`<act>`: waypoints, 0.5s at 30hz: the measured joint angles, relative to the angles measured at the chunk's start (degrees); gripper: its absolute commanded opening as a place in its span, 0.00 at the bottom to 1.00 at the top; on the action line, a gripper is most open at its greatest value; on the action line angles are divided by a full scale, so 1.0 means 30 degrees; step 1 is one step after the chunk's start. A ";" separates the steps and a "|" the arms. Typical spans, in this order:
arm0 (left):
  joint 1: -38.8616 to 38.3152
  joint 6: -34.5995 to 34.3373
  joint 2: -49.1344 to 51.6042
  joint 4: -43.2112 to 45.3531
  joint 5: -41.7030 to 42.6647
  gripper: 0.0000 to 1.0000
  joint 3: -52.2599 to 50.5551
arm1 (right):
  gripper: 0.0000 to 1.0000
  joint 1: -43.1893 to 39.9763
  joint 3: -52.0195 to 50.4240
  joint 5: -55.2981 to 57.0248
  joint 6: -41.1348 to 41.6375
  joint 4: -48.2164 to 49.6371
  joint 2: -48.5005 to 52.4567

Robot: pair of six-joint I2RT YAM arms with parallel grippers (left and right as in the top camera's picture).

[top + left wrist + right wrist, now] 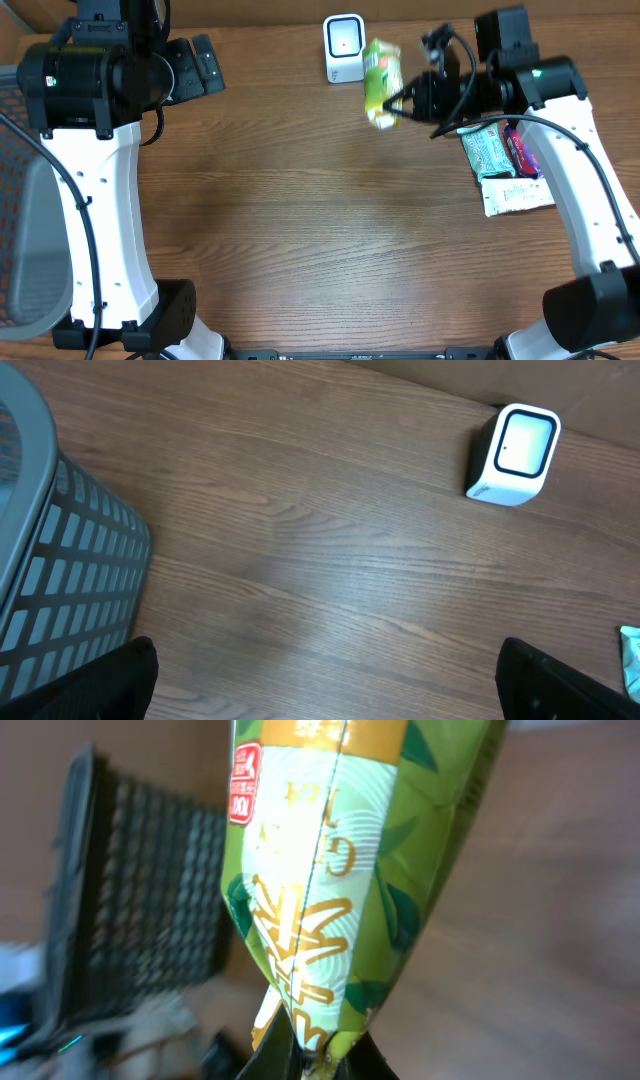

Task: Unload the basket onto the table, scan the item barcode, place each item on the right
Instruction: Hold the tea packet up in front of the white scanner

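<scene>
R gripper point(405, 100) jaws tight on green packet point(381, 82) just beside scanner point(344, 48); L gripper point(200, 68) jaws wide apart, empty

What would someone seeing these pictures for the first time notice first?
The bright green packet, pinched at one end by the right gripper and held up close to the white scanner at the table's far edge. Next come the pile of snack packets lying under the right arm, and the grey basket at the left.
</scene>
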 measured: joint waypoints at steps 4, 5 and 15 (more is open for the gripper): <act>0.0000 0.0000 0.0000 0.0000 0.0000 1.00 0.0000 | 0.03 0.1341 0.3570 0.5625 0.0845 -0.0182 0.0015; 0.0000 0.0007 0.0000 0.0000 0.0000 1.00 0.0000 | 0.03 0.1851 0.4364 0.7541 0.0984 0.0022 0.0007; 0.0000 0.0000 0.0000 -0.0007 0.0000 1.00 0.0000 | 0.04 0.6761 0.5435 2.4327 -0.4539 0.7198 0.2863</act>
